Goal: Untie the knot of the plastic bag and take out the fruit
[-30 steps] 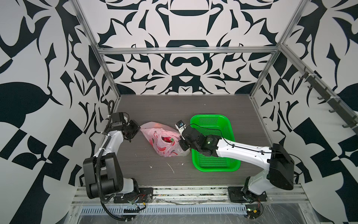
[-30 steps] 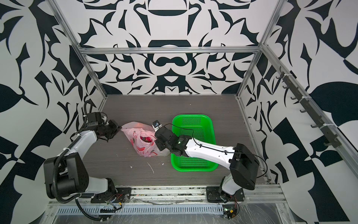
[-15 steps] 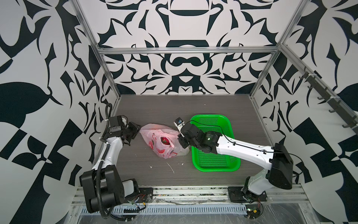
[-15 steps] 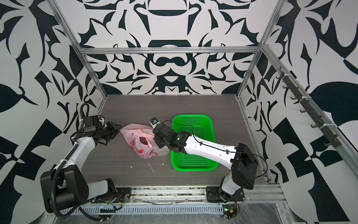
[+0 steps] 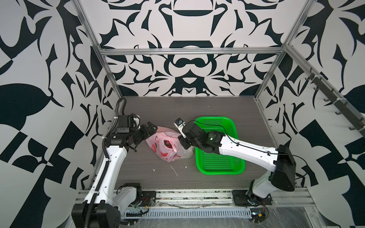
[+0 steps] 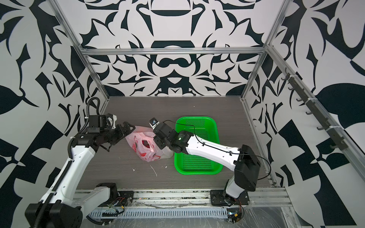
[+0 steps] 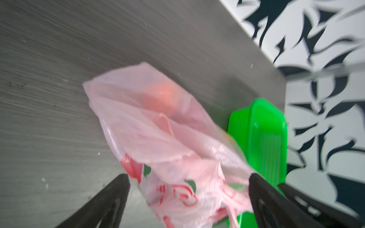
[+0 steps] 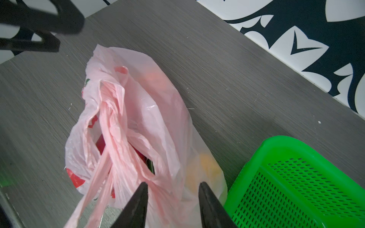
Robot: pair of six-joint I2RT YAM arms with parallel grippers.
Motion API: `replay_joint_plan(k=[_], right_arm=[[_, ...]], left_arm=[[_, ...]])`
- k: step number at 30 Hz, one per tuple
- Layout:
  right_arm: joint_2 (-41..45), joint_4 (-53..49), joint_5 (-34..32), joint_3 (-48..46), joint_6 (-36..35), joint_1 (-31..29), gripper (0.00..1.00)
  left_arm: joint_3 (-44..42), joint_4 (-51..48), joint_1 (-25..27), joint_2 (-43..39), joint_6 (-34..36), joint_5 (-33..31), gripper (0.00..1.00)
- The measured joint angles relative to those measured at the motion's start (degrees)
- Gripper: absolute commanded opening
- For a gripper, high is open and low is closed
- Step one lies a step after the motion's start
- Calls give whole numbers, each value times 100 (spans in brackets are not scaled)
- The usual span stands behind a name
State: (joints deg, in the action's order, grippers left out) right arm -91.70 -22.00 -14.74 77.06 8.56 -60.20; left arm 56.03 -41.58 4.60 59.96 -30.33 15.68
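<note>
The pink plastic bag (image 5: pixel 167 150) (image 6: pixel 145 147) lies slumped on the table between my grippers. Its crumpled handles (image 8: pixel 112 122) trail loosely across the mouth; I cannot make out the knot. A red fruit (image 5: pixel 167 143) shows through the mouth, and an orange (image 8: pixel 205 167) shows through the plastic. My left gripper (image 5: pixel 149 129) (image 7: pixel 188 175) stands wide open at the bag's left end, its fingers on either side of the printed plastic without touching. My right gripper (image 5: pixel 181 141) (image 8: pixel 172 183) is open over the bag's right side, holding nothing.
A green perforated basket (image 5: pixel 217 172) (image 8: pixel 276 142) stands right of the bag, under my right arm. White scraps (image 5: pixel 174 170) lie in front of the bag. The patterned wall is close behind my left arm.
Both grippers were shut on the bag's plastic and have opened and let it go. The bag has settled on the table. My left arm has risen and moved right, over the bag's left end.
</note>
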Motion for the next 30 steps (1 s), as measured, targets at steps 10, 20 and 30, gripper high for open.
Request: replay_joint_plan(k=[10,20,30], right_arm=[[-278,-105,234,190,-190,-66,51],[-446,-68,304,402,-260,-127,51],[-1049,-68,321,841,-409,-289,51]], left_arm=[[487,-664,1010,791,549,-953,97],[640,-815,1528,1220,697,-1878,76],[-140,-372,1528,402,267,-2188,67]])
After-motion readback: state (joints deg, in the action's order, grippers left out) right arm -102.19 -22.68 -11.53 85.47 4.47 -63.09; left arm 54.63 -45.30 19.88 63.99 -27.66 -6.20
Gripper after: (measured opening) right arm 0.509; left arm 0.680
